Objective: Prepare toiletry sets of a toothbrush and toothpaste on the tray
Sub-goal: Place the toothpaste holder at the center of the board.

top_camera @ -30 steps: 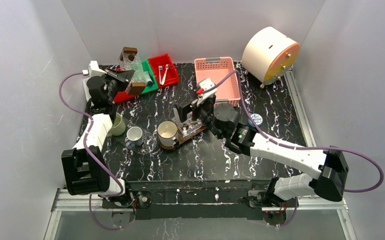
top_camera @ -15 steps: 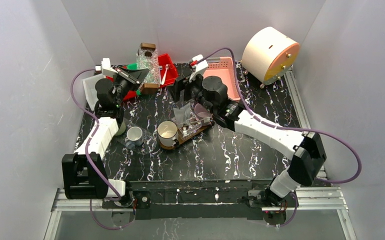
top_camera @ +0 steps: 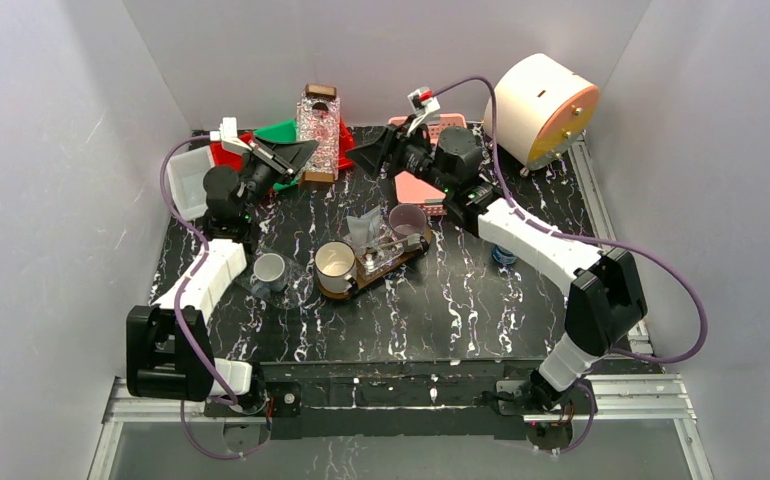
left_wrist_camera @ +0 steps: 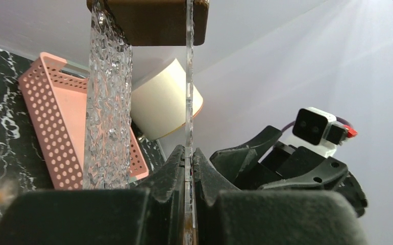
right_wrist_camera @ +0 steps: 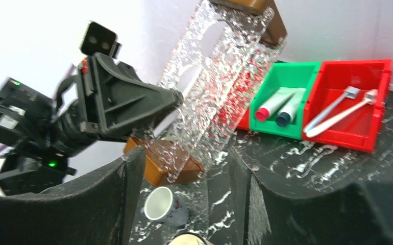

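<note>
Clear ridged plastic forms the rack (top_camera: 319, 125) held up at the upper centre of the overhead view, with a brown wooden block capping each end. The left gripper (left_wrist_camera: 188, 153) has its jaws closed tight on the thin edge of one clear panel. The right gripper (right_wrist_camera: 184, 162) has its jaws spread wide with nothing between them. It hangs just right of the rack in the overhead view and points at it without touching.

The tray (top_camera: 391, 265) is a dark brown wooden board lying diagonally at the centre of the overhead view, on the black marbled table (top_camera: 441, 310). A cream mug (top_camera: 334, 263) stands at its lower-left end and a translucent purple cup (top_camera: 408, 218) at its upper-right end. A crumpled clear bag (top_camera: 366, 226) sits between them. A small white mug (top_camera: 269, 268) stands on the table left of the tray, apart from it.

At the right of the right wrist view, a green bin (right_wrist_camera: 286, 71) holds two white tubes (right_wrist_camera: 276, 104) — one pink-capped, one blue-capped. The adjoining red bin (right_wrist_camera: 347, 139) holds two white toothbrushes (right_wrist_camera: 337, 115).

A pink basket (left_wrist_camera: 46, 117) lies at the upper centre of the table — partly hidden by the right arm in the overhead view. A cream drum (top_camera: 536, 100) stands at the upper right.
</note>
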